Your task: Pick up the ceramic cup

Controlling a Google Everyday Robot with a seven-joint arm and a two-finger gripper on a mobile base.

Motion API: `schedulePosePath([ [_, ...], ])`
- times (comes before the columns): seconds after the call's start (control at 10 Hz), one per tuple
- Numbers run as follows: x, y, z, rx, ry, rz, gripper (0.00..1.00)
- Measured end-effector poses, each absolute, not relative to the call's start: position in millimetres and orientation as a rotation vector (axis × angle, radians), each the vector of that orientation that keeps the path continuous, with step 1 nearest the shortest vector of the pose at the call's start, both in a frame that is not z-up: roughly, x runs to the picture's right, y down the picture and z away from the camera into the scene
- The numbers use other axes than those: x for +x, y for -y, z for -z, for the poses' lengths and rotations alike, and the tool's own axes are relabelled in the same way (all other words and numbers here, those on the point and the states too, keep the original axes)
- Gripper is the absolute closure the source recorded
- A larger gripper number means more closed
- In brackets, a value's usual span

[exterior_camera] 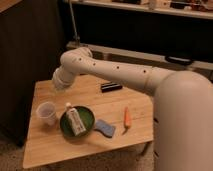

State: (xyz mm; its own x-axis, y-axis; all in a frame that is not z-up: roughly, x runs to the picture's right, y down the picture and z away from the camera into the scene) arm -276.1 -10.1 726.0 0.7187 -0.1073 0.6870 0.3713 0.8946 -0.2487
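The ceramic cup is small, pale white and handleless. It stands upright on the left part of the wooden table, just left of the green plate. My gripper is at the end of the white arm, above the table's back left area. It is above and behind the cup and apart from it, with nothing seen in it. The arm reaches in from the right.
A white bottle lies on the green plate. A blue sponge lies right of the plate, with an orange carrot farther right. A black cylinder lies at the back. A dark wall panel stands left of the table.
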Motion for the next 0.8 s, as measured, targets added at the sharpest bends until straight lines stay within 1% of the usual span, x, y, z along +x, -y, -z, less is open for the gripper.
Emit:
schedulePosePath([
  [0.2, -280, 13, -740, -0.386, 0.701, 0.29, 0.2],
  [0.6, -298, 1, -763, -0.431, 0.678, 0.312, 0.2],
  [0.8, -321, -7, -768, -0.459, 0.677, 0.335, 0.2],
])
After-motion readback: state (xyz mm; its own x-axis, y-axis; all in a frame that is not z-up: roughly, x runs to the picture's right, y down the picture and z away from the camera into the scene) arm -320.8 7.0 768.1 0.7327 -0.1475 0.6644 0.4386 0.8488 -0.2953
